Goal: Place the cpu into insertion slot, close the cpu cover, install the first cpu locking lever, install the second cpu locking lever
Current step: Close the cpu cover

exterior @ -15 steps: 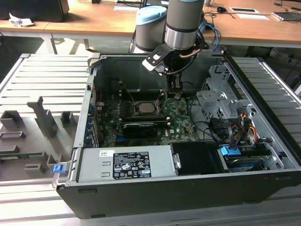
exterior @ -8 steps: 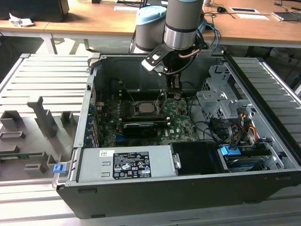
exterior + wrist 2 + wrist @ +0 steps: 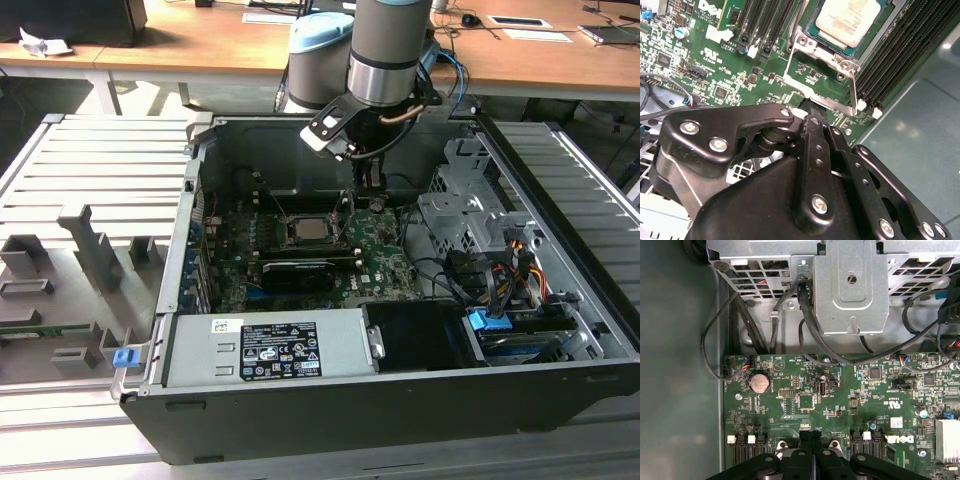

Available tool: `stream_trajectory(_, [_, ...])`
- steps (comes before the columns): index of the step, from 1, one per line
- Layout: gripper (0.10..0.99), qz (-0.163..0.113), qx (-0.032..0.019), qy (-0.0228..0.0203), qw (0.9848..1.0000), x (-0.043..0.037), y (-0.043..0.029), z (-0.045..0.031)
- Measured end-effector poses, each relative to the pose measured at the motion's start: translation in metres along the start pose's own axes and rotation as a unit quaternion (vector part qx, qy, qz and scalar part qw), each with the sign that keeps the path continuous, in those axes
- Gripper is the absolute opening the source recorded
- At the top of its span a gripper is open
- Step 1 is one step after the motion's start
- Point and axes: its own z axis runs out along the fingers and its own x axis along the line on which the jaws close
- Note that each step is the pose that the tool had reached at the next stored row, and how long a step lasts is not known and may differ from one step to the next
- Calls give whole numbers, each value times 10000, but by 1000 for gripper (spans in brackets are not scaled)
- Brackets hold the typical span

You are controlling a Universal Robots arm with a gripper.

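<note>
The silvery-grey square cpu sits in the black insertion slot, the thin metal cpu cover raised open, and the matte black claw is closed beside its edge.

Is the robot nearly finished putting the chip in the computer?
Not quite. The cpu already sits in the insertion slot. The cpu cover is open beside it, with the shut gripper at its edge. Closing the cover and hooking both locking levers are left; one thin lever looks unhooked.
</note>
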Motion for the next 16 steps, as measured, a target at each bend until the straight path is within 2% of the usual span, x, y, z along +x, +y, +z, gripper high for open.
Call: stream_trajectory(16, [106,0,0,0,10000,0,-21,2])
